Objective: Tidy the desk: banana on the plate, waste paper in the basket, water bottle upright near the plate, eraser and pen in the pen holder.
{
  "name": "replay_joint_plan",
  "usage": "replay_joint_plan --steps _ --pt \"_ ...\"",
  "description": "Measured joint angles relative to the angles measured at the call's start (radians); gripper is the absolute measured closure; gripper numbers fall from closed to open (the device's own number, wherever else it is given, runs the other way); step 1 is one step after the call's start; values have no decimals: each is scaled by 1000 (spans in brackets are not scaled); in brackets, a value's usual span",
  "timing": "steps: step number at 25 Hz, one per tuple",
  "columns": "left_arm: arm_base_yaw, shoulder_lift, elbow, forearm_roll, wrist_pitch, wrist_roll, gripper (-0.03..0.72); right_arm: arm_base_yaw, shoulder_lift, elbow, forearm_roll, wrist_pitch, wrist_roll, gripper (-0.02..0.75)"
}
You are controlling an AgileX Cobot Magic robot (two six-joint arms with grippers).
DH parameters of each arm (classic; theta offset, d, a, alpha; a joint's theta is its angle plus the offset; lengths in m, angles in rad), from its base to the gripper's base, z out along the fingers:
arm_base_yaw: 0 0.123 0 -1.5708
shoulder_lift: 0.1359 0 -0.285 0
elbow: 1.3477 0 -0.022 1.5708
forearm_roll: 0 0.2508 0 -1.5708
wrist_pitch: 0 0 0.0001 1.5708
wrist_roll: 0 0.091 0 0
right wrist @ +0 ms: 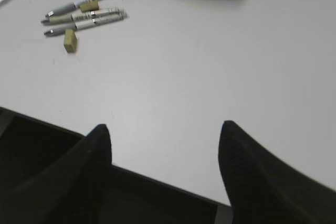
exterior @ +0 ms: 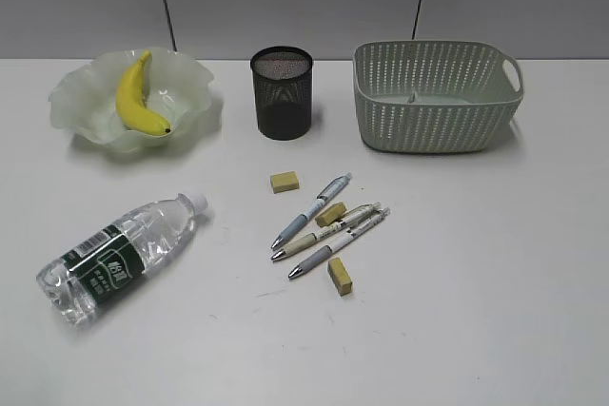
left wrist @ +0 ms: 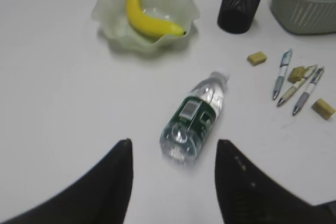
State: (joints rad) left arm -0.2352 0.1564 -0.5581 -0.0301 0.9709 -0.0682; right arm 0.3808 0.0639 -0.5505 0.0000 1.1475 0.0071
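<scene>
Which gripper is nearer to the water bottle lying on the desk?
Left. The left gripper hangs open well above the desk, with the water bottle ahead of it. The right gripper hovers over bare desk, with the pens ahead to its left.

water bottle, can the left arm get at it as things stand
Probably yes. The water bottle lies on its side on the desk, right ahead of the open left tool, with nothing between them.

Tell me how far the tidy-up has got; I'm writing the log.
Done: the banana lies on the plate. In hand: nothing; both grippers are open and empty. Left: the water bottle lies flat, and three pens and three erasers remain on the desk.
</scene>
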Motion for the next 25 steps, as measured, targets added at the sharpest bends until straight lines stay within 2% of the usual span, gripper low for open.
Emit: replay_joint_plan --steps 3,6,11,15,19,22,25 --pt "0 122 -4 -101 -166 157 314 0 -68 3 0 -13 -7 230" --pt "0 314 -10 -198 -336 252 314 0 -71 8 7 -29 -13 231" --pt "-1 716 -63 -291 -422 373 314 0 -71 21 6 -64 -17 231" --pt "-4 997 -145 -305 -425 420 314 0 -71 41 10 -98 -19 231" --pt "-54 1230 -254 -298 -424 455 296 0 -71 41 11 -104 -21 231" --pt "-115 1372 -349 -272 -409 466 207 0 -71 41 11 -106 -21 231" --pt "-167 1499 -452 -191 -355 464 119 0 -71 41 11 -106 -21 231"
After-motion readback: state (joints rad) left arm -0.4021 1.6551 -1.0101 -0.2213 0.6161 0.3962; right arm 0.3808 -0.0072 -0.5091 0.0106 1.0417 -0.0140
